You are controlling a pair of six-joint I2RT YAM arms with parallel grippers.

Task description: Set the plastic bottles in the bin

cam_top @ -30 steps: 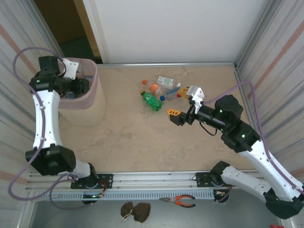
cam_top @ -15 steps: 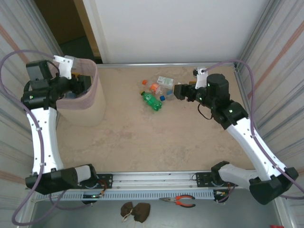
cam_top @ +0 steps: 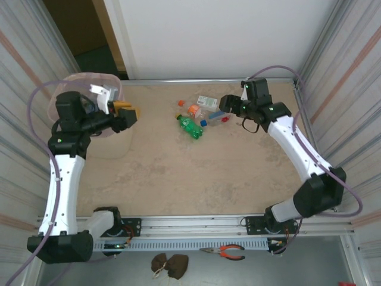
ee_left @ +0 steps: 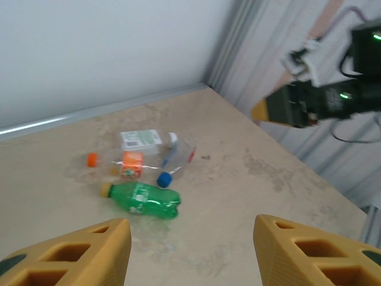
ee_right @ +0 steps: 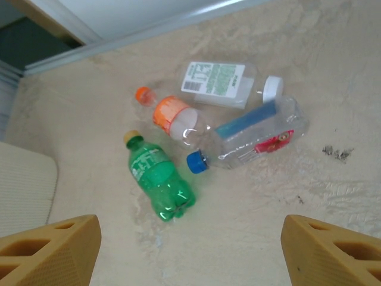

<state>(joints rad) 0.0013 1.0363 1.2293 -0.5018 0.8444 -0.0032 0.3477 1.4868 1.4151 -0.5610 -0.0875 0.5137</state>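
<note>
Four plastic bottles: lying clustered at the far middle of the beige tabletop [cam_top: 178,173]: a green bottle [cam_top: 190,127], a clear orange-labelled bottle [cam_top: 191,109], a clear white-capped bottle [cam_top: 208,101] and a clear blue-capped bottle [cam_top: 215,116].
Bin: the tall pale-pink translucent wastebasket [cam_top: 113,143] stands far left, well apart from the cluster.
Left tool [cam_top: 132,113]: fingers apart, empty, just right of the bin's rim.
Right tool [cam_top: 223,108]: fingers apart, empty, just right of the blue-capped bottle.
Change: within the last second the left tool swung out from over the bin to face the bottles, and the right tool moved from nearer the middle to the cluster's far-right side.
Meaning: probably a drop-off is done and the right arm is lining up a fresh pick.
</note>
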